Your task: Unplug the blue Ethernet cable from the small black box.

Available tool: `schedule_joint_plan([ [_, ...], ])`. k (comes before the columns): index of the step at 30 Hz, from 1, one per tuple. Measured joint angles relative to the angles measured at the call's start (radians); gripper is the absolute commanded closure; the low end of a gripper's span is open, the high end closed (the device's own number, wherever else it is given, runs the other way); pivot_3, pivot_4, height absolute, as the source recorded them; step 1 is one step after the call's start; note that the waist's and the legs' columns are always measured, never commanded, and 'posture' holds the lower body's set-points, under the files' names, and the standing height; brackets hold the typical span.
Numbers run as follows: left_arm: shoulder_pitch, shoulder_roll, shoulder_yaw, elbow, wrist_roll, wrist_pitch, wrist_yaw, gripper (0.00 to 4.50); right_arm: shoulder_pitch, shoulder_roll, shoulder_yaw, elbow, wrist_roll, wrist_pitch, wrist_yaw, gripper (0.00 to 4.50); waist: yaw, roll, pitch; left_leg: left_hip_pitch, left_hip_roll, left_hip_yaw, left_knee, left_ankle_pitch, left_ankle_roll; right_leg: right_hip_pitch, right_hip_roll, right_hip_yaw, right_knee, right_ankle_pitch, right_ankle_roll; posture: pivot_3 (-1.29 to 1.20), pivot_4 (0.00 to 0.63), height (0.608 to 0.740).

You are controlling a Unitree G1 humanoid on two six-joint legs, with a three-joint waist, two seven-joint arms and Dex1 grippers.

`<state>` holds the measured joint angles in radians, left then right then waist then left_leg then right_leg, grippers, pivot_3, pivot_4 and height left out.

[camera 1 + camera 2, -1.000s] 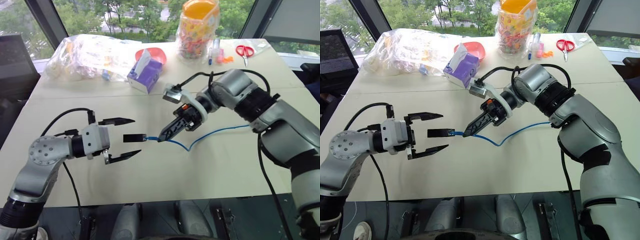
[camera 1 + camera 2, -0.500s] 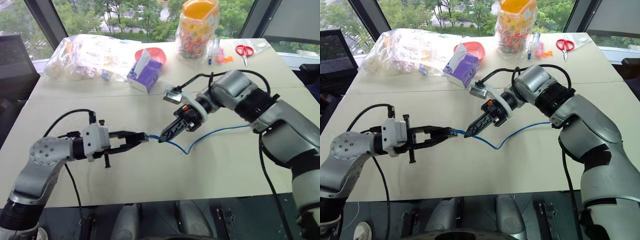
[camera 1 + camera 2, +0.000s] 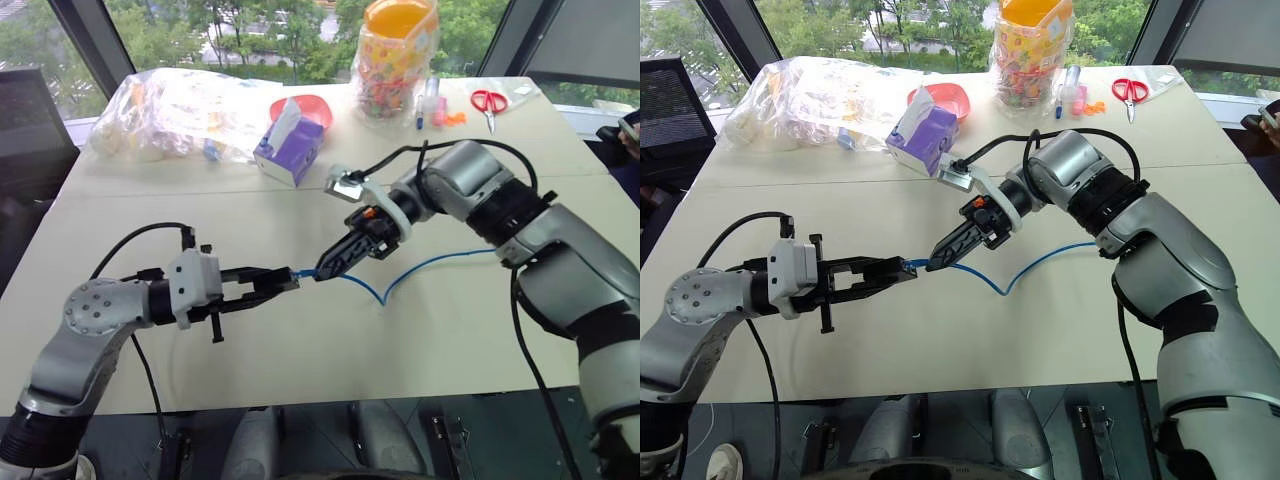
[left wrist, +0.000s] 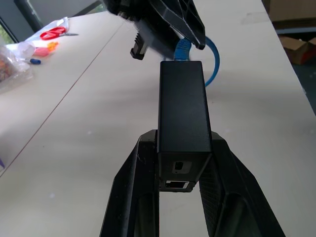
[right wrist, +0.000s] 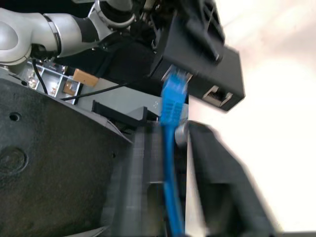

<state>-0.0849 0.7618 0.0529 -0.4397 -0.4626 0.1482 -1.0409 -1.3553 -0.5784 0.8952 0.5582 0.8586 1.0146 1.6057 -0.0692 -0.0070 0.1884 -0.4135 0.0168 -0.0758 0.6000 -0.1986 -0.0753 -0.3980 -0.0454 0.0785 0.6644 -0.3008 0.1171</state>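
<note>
The small black box [image 4: 181, 108] is held off the table, clamped lengthwise between the two fingers of my left gripper [image 3: 280, 284], which is shut on it. The blue Ethernet cable [image 3: 420, 265] has its plug [image 5: 174, 81] seated in the box's far end. From there it runs through my right gripper [image 3: 322, 270] and loops down over the table to the right. In the right wrist view the cable lies against one finger, with a narrow gap showing before the other, so that gripper stands slightly open around it.
Behind the arms stand a purple tissue box [image 3: 290, 150], a red bowl [image 3: 318, 104], a clear plastic bag of items [image 3: 170, 115] and a tall jar of sweets [image 3: 398, 55]. Red scissors [image 3: 490, 102] lie at the far right. The table's front edge [image 3: 330, 400] is close below the grippers.
My left gripper, open around the hanging box a second ago, has closed on it. My right gripper's fingers have eased apart around the cable. Neither hand has shifted much.
</note>
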Motion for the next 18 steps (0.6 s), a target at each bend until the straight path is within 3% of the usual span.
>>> schedule_joint_plan([
  [4, 0.001, -0.008, 0.001, 0.0, -0.022, 0.049, 0.018, 4.01, 0.0, 0.008, -0.017, 0.041, -0.06, -0.052, 0.0, 0.03, 0.0, 0.0, 0.0, 0.0, 0.0, 0.0, 0.0, 0.0, 0.0, 0.0, 0.0, 0.0, 0.0, 0.0, 0.0, 0.0, 0.15, 0.74],
  [10, 0.026, 0.048, 0.002, -0.008, -0.094, 0.198, 0.001, 4.01, 0.009, 0.0, -0.12, 0.095, -0.255, -0.298, -0.001, 0.03, 0.0, 0.0, 0.001, -0.001, 0.0, 0.0, 0.0, 0.0, 0.0, -0.001, 0.0, 0.0, 0.0, 0.0, 0.0, 0.0, 0.15, 0.74],
  [15, -0.023, 0.049, 0.002, 0.015, -0.116, 0.252, 0.003, 4.01, 0.112, 0.004, -0.394, 0.001, -0.288, -0.422, -0.081, 0.03, 0.003, -0.001, 0.001, -0.001, 0.0, -0.001, 0.001, 0.0, 0.0, 0.001, 0.0, -0.001, 0.0, 0.0, 0.0, 0.0, 0.15, 0.74],
  [18, -0.082, 0.031, 0.0, 0.056, -0.116, 0.259, 0.007, 4.01, 0.219, 0.025, -0.495, -0.098, -0.305, -0.475, -0.167, 0.03, 0.002, -0.001, 0.001, -0.001, 0.0, -0.001, 0.002, 0.0, 0.0, 0.001, 0.0, -0.001, 0.0, 0.0, 0.0, 0.0, 0.15, 0.74],
])
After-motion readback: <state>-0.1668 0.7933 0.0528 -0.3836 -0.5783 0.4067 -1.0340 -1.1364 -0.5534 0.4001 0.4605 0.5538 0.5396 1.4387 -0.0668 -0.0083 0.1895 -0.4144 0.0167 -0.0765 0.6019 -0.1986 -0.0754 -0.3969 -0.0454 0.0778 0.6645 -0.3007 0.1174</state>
